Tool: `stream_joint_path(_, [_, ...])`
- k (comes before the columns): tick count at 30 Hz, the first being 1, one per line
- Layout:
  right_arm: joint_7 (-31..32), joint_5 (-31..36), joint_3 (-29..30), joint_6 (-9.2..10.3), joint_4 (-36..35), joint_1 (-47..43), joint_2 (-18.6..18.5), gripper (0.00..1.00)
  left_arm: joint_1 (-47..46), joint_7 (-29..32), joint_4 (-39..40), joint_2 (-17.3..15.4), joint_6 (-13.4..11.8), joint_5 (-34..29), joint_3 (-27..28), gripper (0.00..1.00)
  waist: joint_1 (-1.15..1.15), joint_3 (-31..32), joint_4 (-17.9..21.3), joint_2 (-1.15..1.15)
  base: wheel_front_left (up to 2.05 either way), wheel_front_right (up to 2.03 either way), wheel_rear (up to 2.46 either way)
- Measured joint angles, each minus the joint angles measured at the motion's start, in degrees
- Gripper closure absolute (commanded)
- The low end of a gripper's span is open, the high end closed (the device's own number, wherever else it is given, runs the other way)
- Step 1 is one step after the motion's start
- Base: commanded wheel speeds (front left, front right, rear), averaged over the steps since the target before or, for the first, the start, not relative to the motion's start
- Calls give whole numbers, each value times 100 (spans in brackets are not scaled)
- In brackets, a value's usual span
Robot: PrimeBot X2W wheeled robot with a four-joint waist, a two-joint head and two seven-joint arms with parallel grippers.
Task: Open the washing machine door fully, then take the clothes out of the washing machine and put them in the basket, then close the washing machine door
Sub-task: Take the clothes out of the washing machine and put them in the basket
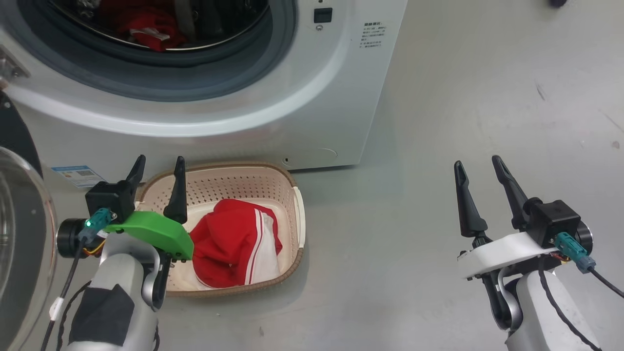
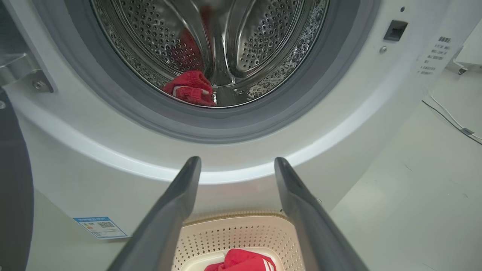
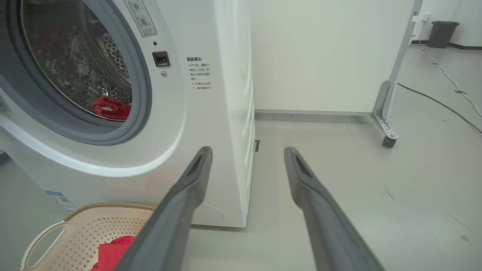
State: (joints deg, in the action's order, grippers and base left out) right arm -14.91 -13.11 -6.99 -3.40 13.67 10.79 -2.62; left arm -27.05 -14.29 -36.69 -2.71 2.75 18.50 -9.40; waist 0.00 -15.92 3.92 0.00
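Left jaws are standing spread and empty, hovering over the left end of the basket (image 1: 298,214). Right jaws are also standing spread, holding nothing, above the floor (image 1: 438,97) well right of it. Washing machine (image 1: 292,97): door (image 1: 19,234) is hanging open at left; red garment (image 1: 146,27) is lying in the drum (image 2: 263,45). Basket is sitting on the floor just before the machine, holding a red-and-white garment (image 1: 234,243).

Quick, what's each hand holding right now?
Left hand: open, holding nothing.
Right hand: open, holding nothing.
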Motion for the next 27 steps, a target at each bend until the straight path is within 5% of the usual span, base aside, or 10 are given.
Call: stream_joint_path(27, [0,10,55,-3,112,-926,10,0,1820,0,1157,-2,-197,-308,-247,0,0,1303,-263,0,0,0,0])
